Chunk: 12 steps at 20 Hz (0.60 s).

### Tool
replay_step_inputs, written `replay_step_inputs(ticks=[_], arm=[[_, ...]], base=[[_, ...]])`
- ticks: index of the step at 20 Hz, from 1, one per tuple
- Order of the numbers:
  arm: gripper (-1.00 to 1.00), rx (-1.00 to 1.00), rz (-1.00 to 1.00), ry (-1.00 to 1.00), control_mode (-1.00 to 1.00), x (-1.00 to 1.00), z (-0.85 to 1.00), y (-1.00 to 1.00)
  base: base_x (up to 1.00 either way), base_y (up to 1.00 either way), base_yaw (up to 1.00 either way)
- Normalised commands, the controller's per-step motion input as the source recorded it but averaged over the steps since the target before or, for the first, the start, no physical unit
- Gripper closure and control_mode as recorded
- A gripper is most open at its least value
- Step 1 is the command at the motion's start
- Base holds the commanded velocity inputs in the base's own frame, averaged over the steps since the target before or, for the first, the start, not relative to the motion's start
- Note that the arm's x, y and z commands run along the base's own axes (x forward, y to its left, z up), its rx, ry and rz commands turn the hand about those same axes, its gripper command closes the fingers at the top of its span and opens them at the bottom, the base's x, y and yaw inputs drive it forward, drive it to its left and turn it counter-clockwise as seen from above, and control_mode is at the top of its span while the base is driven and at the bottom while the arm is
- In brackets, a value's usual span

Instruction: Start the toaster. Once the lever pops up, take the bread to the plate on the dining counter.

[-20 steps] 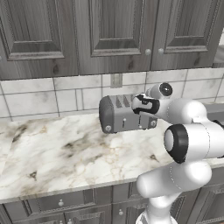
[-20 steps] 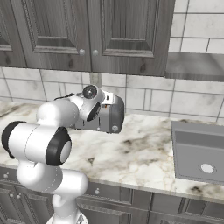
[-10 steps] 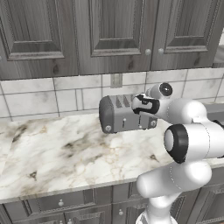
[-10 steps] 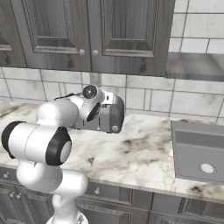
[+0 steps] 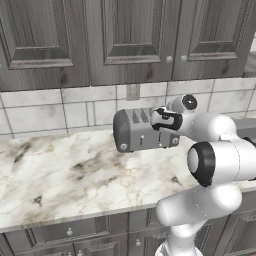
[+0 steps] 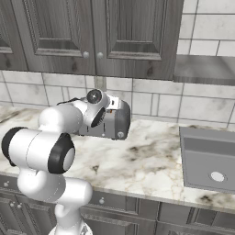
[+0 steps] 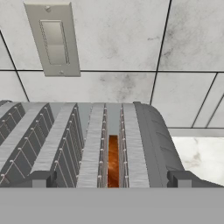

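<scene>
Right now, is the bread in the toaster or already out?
In. The bread sits down inside a slot of the toaster, its brown edge visible between the wire guides.

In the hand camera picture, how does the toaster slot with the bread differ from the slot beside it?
The toaster has parallel slots on top. The slot with the bread shows a brown slice sunk between its wire guides; the slot beside it shows only grey guides and dark gaps. The bread slot lies nearer the toaster's rounded end. Both slots run the same way and have the same wire ribs.

Bread (image 7: 113,161) mostly sunk in toaster (image 7: 83,144) slot; toaster's left end cropped.
</scene>
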Motion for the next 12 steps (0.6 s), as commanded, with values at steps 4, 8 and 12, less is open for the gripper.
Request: replay_step_inputs(ticks=[4,8,12], arm=[[-1.00,0.00,0.00,0.00,-1.00,0.00,0.00,0.00],[-1.00,0.00,0.00,0.00,-1.00,0.00,0.00,0.00],[-1.00,0.00,0.00,0.00,-1.00,0.00,0.00,0.00]], base=[[0.00,0.00,0.00],[0.00,0.00,0.00],[0.00,0.00,0.00]])
